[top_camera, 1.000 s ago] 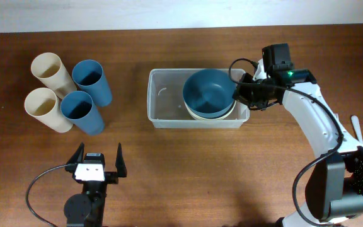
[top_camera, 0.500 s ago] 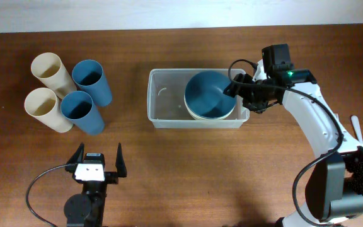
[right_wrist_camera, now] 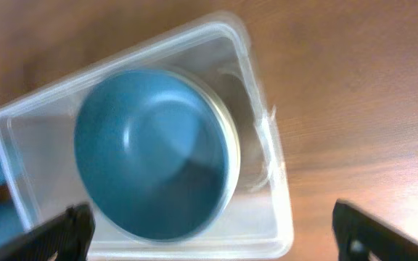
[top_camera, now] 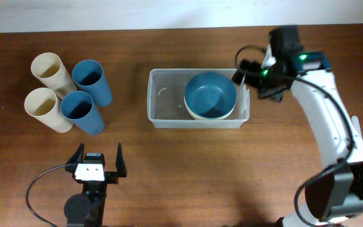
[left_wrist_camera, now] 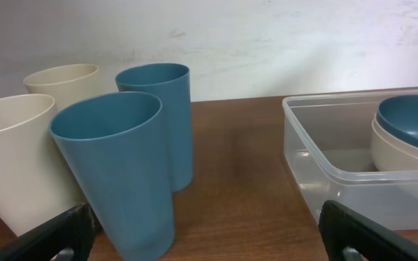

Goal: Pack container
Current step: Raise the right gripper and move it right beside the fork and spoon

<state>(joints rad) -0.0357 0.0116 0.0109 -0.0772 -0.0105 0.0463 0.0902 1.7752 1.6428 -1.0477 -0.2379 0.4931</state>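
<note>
The clear container (top_camera: 161, 101) stands mid-table. In its right half a blue bowl (top_camera: 210, 93) sits nested in a cream bowl (top_camera: 196, 115). My right gripper (top_camera: 252, 82) hangs open above the container's right end and holds nothing. Its wrist view looks down on the container (right_wrist_camera: 268, 138), the blue bowl (right_wrist_camera: 151, 152) and the right gripper (right_wrist_camera: 212, 243), whose fingers stand wide apart. My left gripper (top_camera: 99, 151) rests open near the front edge. From the left gripper (left_wrist_camera: 209, 246) the container (left_wrist_camera: 318, 163) shows at the right, with the blue bowl (left_wrist_camera: 412, 119) inside it.
Four tall cups stand at the left: two cream cups (top_camera: 48, 68) (top_camera: 43, 104) and two blue cups (top_camera: 91, 75) (top_camera: 78, 108). The nearest blue cup (left_wrist_camera: 118, 167) is close in front of the left gripper. The container's left half holds nothing.
My right gripper opened and let go of the blue bowl, then rose and drew back to the right. The bowl settled into the cream bowl. The left arm stayed still.
</note>
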